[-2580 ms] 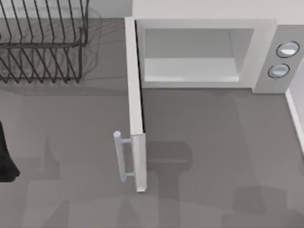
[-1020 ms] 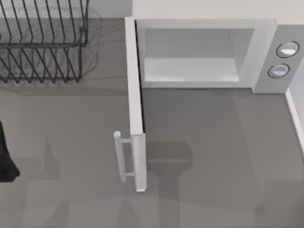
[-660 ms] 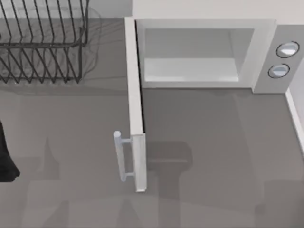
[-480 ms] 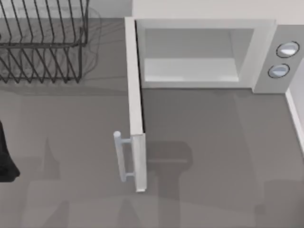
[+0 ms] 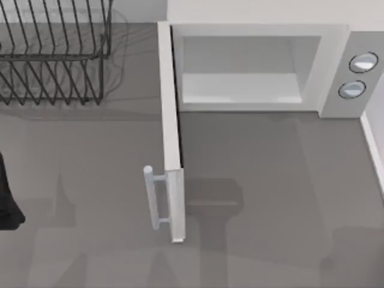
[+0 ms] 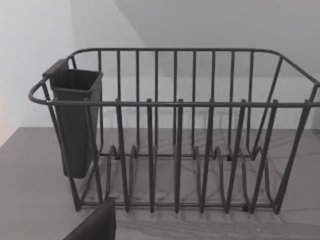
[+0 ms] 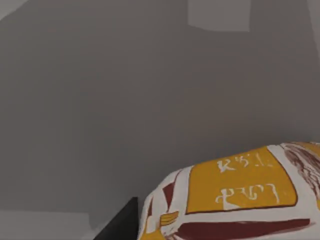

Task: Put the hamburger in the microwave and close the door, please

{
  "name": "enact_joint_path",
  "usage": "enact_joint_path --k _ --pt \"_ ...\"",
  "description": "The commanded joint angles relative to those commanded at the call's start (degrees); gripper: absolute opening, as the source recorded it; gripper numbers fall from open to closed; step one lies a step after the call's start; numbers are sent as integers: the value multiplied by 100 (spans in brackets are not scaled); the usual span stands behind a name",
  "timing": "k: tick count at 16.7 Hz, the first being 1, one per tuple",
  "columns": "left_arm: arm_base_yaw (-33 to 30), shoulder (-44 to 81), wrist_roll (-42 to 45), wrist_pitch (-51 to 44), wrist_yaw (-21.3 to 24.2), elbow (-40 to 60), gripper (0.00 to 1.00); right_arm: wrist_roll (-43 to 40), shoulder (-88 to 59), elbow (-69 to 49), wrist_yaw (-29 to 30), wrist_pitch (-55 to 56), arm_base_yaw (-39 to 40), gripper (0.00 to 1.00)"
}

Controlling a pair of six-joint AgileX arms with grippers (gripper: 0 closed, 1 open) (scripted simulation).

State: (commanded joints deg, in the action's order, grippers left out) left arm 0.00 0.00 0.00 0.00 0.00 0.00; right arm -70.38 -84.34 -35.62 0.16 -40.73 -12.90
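The microwave (image 5: pixel 258 66) stands at the counter's (image 5: pixel 270 180) far side, its door (image 5: pixel 171 132) swung wide open. The hamburger (image 7: pixel 235 200) is held in the right gripper, close under the right wrist camera. A wire rack (image 6: pixel 175 135) faces the left wrist. Whether the left arm's fingers are open, I cannot tell.

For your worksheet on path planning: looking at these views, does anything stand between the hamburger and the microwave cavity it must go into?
Nothing visible does. The door stands swung wide open at the left of the microwave, so its pale cavity faces bare table. The wire dish rack sits well off to the left. The hamburger appears close up in the right wrist view.
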Motion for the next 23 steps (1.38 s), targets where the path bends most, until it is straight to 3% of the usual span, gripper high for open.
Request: enact_joint_path --k 11,18,23 --pt "0 0 0 0 0 0 100 -41 966 -1589 2 -2579 -11 0" --pt "0 0 0 0 0 0 100 122 844 -1678 62 -2395 141 0" --pt "0 0 0 0 0 0 100 1350 -67 -2165 499 -896 1257 0"
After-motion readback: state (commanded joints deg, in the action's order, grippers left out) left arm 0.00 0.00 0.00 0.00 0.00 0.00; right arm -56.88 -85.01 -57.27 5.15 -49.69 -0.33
